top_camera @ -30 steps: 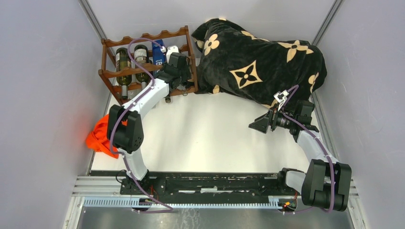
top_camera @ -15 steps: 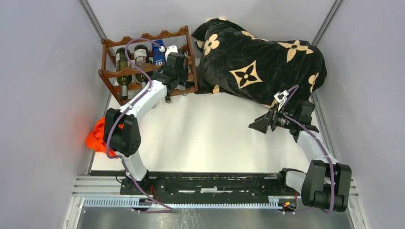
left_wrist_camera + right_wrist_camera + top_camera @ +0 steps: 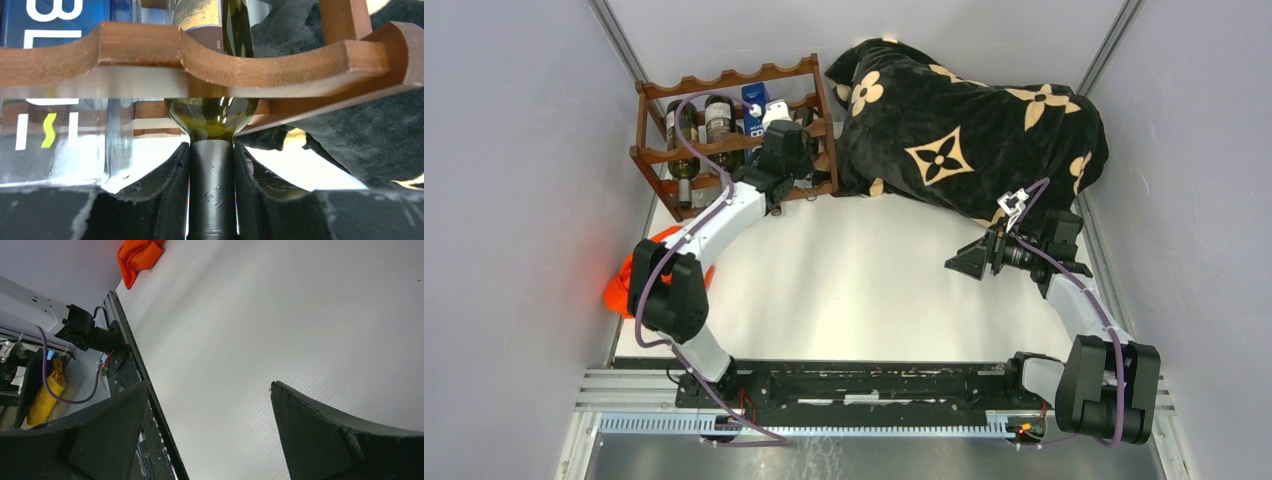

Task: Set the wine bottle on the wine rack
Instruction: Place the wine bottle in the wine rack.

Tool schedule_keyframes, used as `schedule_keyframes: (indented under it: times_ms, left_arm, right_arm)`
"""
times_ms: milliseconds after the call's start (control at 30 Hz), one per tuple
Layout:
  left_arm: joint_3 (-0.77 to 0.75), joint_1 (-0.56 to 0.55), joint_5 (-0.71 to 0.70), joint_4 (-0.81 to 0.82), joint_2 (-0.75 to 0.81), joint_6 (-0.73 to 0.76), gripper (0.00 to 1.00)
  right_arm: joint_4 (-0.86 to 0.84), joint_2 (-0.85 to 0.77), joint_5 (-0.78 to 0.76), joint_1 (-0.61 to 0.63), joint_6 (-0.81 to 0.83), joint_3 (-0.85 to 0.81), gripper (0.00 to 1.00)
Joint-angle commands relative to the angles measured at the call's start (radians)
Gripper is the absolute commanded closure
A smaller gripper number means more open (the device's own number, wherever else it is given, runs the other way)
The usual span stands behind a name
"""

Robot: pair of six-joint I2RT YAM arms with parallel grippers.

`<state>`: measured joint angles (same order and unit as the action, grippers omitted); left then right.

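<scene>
Left end effector (image 3: 211,165) is clamped on the neck of the wine bottle (image 3: 212,117), which is lying in the wine rack (image 3: 140,50) behind a scalloped rail. Right end effector (image 3: 210,410) just hangs wide open over the counter (image 3: 280,315).

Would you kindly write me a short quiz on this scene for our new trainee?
1. True or false: the right fingers hold a bottle.
2. The left fingers are closed on which part of the wine bottle? A) base B) neck C) label
3. Fill in: in the top view, the black blanket lies to the ___ of the wine rack.
Key: 1 false; 2 B; 3 right.
</scene>
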<state>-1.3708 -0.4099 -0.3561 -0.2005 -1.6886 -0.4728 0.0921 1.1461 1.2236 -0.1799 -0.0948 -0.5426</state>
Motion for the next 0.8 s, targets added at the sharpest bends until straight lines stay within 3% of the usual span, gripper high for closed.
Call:
schedule_keyframes:
  times_ms: [0,567,767]
  left_arm:
    - [0.04,-0.002,-0.018,0.052,0.1,0.014,0.98]
    - [0.148,-0.016,-0.018,0.164,0.186,0.042,0.98]
    - [0.234,-0.061,-0.087,0.245,0.234,0.092,0.98]
  right_arm:
    - [-0.019,-0.019,0.025,-0.006,0.02,-0.048,0.02]
    - [-0.017,-0.022,0.024,-0.006,0.021,-0.05,0.02]
    - [-0.017,-0.02,0.027,-0.006,0.023,-0.05,0.02]
